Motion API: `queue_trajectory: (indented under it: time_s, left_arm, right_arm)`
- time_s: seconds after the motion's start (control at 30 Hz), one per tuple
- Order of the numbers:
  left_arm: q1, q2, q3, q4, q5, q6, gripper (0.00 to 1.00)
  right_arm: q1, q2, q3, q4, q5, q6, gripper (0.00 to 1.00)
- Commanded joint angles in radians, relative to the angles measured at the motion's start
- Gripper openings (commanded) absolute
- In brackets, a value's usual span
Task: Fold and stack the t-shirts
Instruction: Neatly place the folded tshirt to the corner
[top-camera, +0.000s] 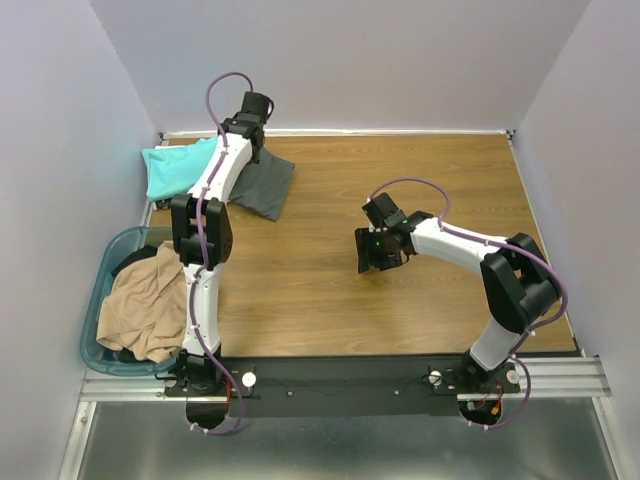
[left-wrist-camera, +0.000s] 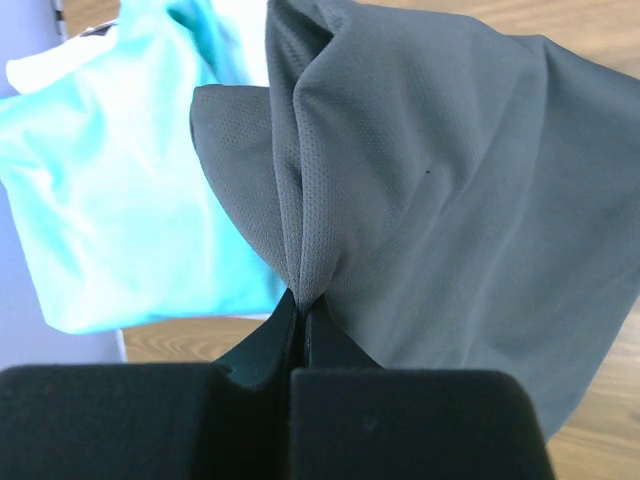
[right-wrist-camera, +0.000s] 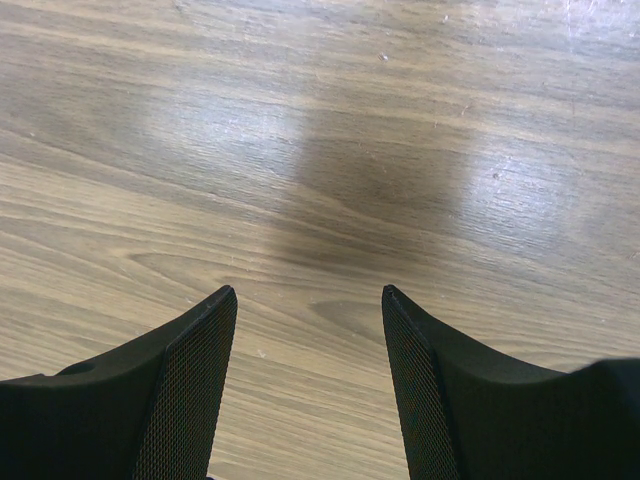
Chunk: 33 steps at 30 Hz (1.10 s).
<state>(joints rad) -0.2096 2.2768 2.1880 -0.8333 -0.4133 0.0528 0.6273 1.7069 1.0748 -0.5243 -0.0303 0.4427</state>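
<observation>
Stacking step, by appearance: left gripper (left-wrist-camera: 303, 303) clenched on a pinch of the dark grey t-shirt (left-wrist-camera: 440, 180) at the far left, just beside the teal t-shirt (left-wrist-camera: 110, 200). Right gripper (right-wrist-camera: 310, 310) released, empty, over the table (right-wrist-camera: 400, 100). Next move probably calls for laying the cloth flat before letting go.

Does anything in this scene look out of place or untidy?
The tan shirt lies crumpled over the basket at the near left, unfolded. The grey shirt is bunched into a peak where the shut left claw pinches it. Nothing looks damaged.
</observation>
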Motion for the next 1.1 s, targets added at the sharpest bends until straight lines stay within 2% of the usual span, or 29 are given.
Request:
queue_trajectory:
  time_s: [0.0,0.1,0.67,1.07]
  left_arm:
    - [0.022,0.018,0.090,-0.047,-0.033,0.045,0.00]
    - [0.036,0.013,0.127,-0.059,-0.021,0.056,0.00]
    - [0.098,-0.178,0.128,-0.032,0.099,0.070,0.00]
    - [0.139,-0.200,0.139,-0.020,0.143,0.064,0.00]
  right_arm:
    - [0.003,-0.004,-0.029,-0.006,0.018,-0.009,0.67]
    - [0.005,0.002,-0.035,0.000,0.004,0.001,0.67]
    - [0.005,0.025,-0.013,0.004,-0.023,0.008,0.67]
    - [0.005,0.007,-0.033,0.007,-0.023,0.022,0.67]
